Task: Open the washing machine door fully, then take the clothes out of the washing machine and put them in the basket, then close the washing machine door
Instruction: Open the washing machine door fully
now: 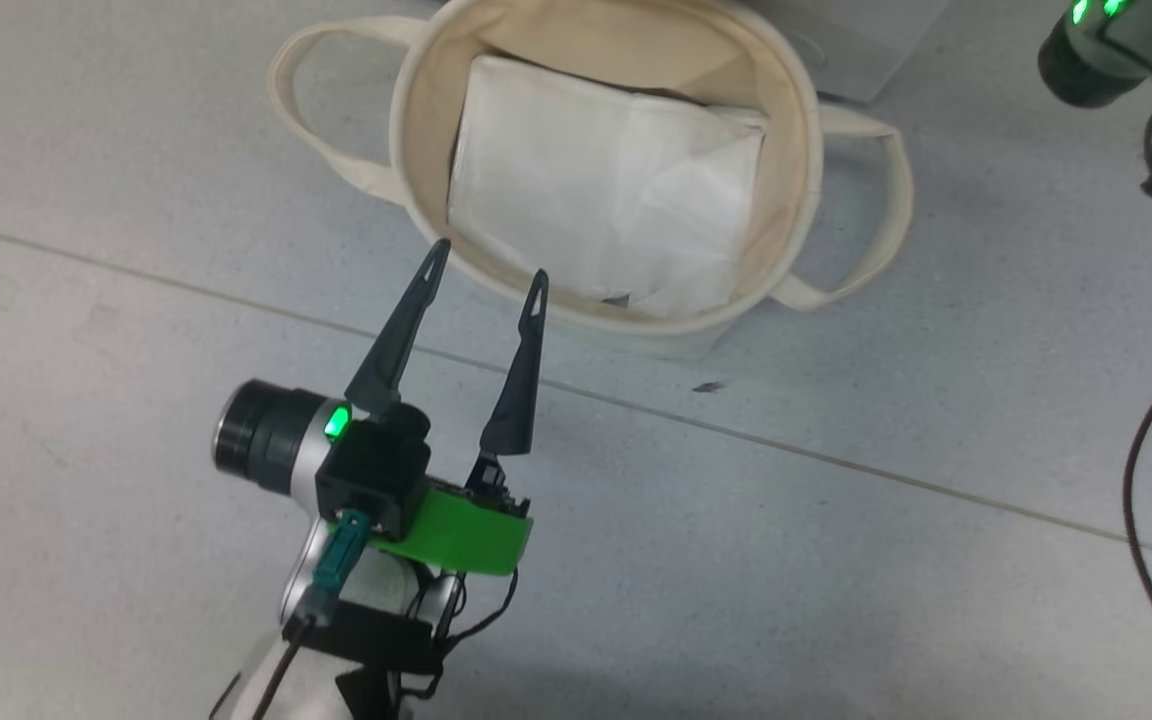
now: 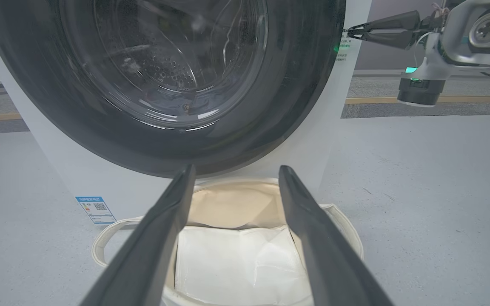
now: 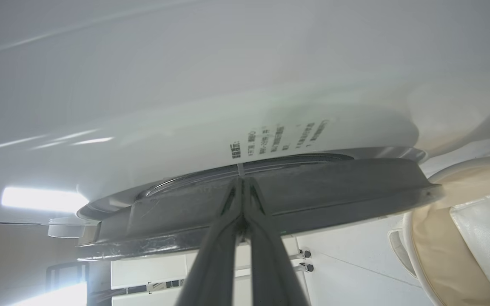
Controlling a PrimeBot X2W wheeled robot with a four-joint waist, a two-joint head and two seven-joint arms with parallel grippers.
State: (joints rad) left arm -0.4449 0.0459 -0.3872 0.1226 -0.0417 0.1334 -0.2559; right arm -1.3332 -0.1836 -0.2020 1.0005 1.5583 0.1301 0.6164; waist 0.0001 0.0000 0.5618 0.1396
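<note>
My left claw (image 1: 490, 262) spread and empty by the basket (image 1: 398, 140) with a white sheet (image 1: 606, 180) inside, my right claw (image 3: 241, 185) clenched, tips at the door (image 3: 334, 187) edge

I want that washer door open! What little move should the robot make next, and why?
Probably pull the washing machine door outward with the right tool: its shut tips sit at the rim, and the door isn't open yet.

Pale grey speckled floor (image 1: 86, 150), thin seam (image 1: 186, 286) across it, yellow stripe (image 2: 372, 100) farther back, bright light (image 3: 43, 199)
</note>
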